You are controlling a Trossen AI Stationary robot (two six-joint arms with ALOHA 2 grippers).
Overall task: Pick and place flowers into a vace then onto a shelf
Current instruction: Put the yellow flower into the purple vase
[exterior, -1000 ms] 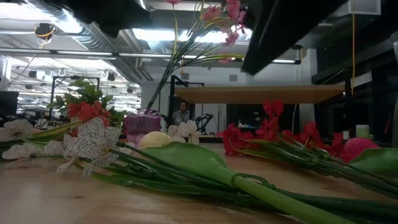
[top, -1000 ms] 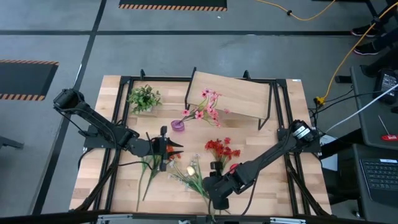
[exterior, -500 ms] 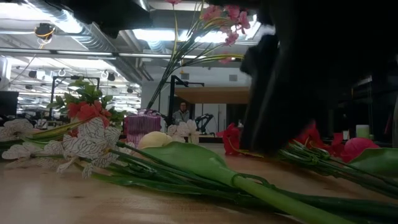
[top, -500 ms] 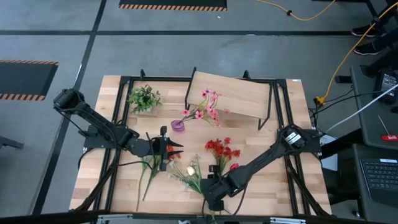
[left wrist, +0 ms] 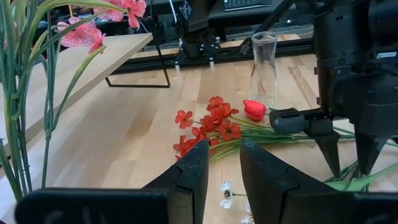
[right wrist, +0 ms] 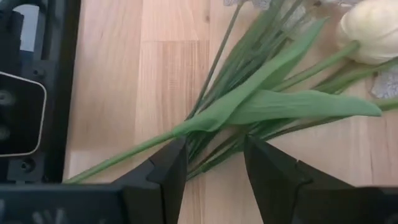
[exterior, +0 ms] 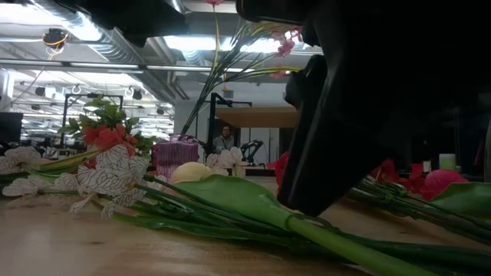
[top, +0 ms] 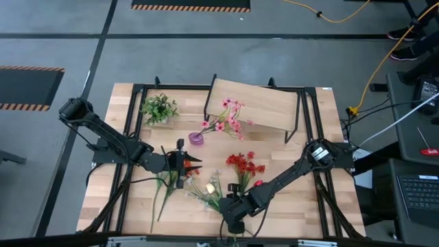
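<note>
A bunch of white flowers point(top: 208, 192) lies on the table near its front edge, green stems point(right wrist: 249, 112) toward the front. My right gripper point(top: 232, 221) hangs open just above these stems. Its two fingers stand on either side of them in the right wrist view point(right wrist: 214, 168). Whether they touch, I cannot tell. Red flowers point(top: 243, 165) lie flat on the table behind the bunch. Pink flowers point(top: 230, 115) stand in a small purple vase point(top: 197, 138) before the shelf point(top: 257, 106). My left gripper point(top: 194, 165) waits a little open at mid table.
A clear glass vase point(left wrist: 263, 68) stands upright beyond the red flowers. A small green leafy plant point(top: 159, 108) stands at the far left. Black frame rails point(top: 134, 123) run along both table sides. A person point(exterior: 224, 140) shows far off in the room behind.
My right gripper has gone down and a little toward the table's left edge, coming low over the stems of the white flowers. The flowers lie as before.
</note>
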